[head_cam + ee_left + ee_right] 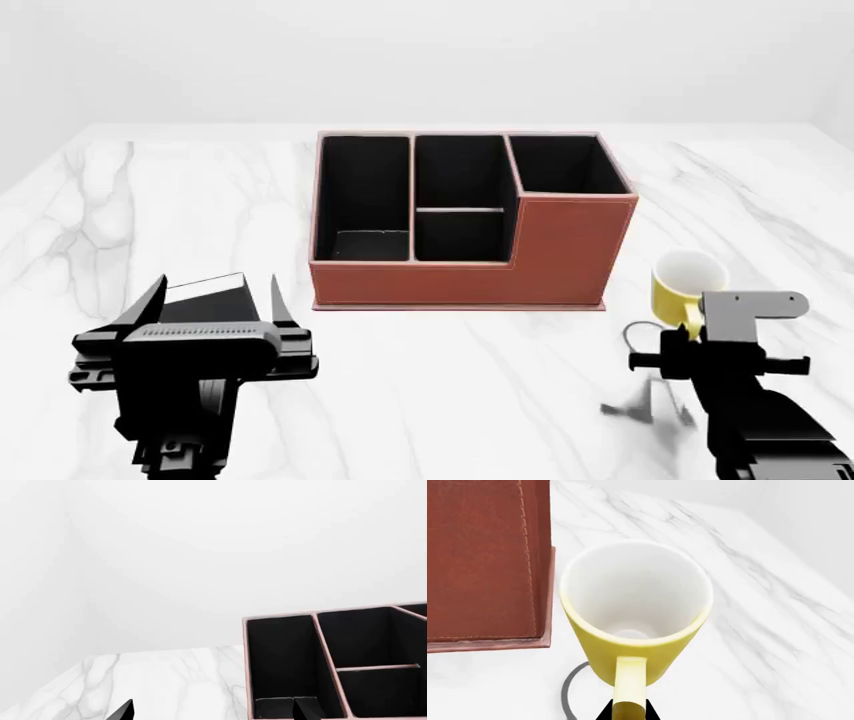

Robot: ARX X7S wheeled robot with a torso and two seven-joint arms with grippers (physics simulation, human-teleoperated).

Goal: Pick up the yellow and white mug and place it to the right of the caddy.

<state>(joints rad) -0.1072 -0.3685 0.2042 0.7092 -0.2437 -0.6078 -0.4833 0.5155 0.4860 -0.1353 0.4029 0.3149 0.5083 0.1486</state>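
Yellow and white mug (635,625), unmarked, stands upright beside the caddy (467,225).

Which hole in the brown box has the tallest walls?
The back right compartment of the caddy, on the side toward the yellow and white mug. Its walls step up higher; the other three compartments sit lower.

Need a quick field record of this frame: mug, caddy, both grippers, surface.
mug: small yellow mug with white inside, upright, empty, handle facing the right gripper
mug position: right of the reddish-brown leather-look caddy, close beside it
caddy: four black-lined compartments, all look empty
right gripper: fingertips at the mug handle, closed on it
left gripper: open, holding nothing
surface: white marble table
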